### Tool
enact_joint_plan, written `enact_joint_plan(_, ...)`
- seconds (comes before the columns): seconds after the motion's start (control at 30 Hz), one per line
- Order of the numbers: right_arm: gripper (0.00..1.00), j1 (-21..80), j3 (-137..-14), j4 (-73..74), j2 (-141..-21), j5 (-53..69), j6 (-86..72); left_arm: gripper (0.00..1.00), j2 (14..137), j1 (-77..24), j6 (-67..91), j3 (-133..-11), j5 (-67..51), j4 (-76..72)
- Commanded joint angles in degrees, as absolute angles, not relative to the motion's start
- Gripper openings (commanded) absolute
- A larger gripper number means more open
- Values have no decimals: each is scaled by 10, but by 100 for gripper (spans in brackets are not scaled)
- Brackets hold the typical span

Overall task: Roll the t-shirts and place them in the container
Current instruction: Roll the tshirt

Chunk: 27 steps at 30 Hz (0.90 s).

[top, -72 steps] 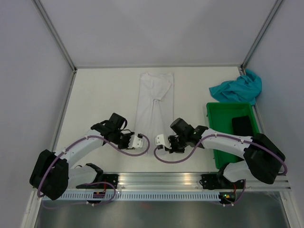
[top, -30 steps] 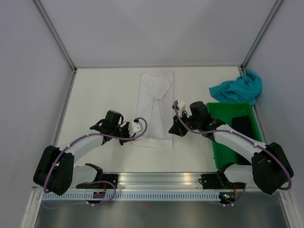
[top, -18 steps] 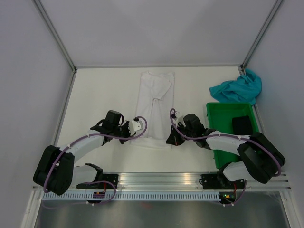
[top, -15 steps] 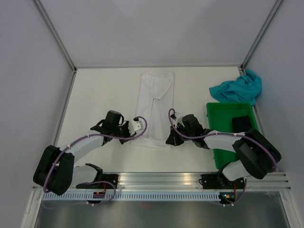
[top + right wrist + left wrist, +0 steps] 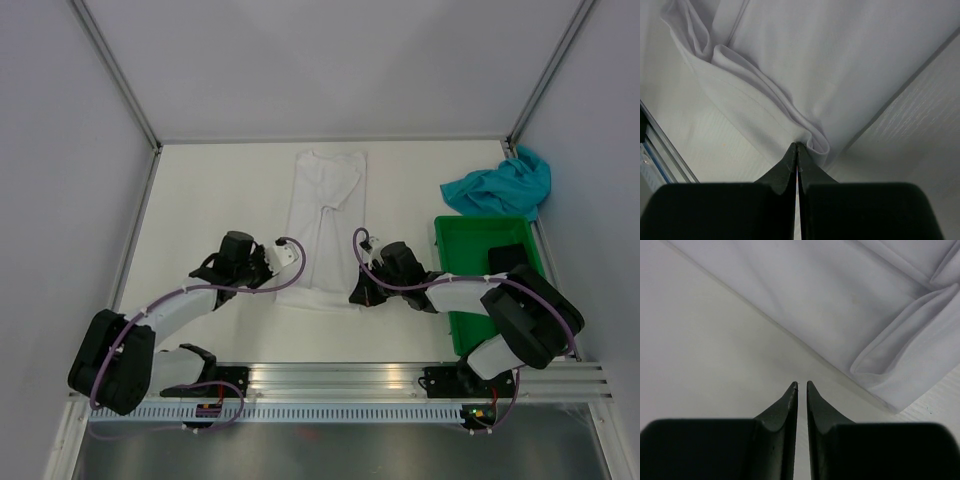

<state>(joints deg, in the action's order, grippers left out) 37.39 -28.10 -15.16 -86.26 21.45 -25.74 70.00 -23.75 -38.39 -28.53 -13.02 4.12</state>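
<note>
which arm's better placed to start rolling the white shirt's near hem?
Right. The right gripper is closed on the folded near hem of the white shirt, apparently pinching it. The left gripper sits barely open over bare table beside the shirt's edge, holding nothing.

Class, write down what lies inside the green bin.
A black object lies inside the green bin, toward its far right. The right arm covers the bin's near part, so anything there is hidden.
</note>
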Motion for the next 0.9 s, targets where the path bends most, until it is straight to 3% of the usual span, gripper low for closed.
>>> enact_joint_plan(0.0,1,374,-284,-136,-855,187,-265,16,672,-239,-375,-308,-139,59)
enact_joint_plan(0.1,1,374,-285,-136,-853,188,-268,18,629,-255,-418,-356,-220,122)
enact_joint_plan(0.2,2,374,-286,-136,-853,188,-267,27,562,-303,-509,-325,-263,130)
enact_joint_plan(0.23,2,374,-284,-136,-851,187,-267,39,546,-316,-573,-289,-271,133)
enact_joint_plan(0.33,2,374,-282,-137,-845,189,-265,61,492,-356,-713,-223,-315,169)
enact_joint_plan(0.47,2,374,-286,-127,-846,190,-257,66,509,-367,-780,-191,-282,174)
enact_joint_plan(0.87,3,374,-284,-118,-840,190,-240,64,610,-367,-705,-212,-211,116)
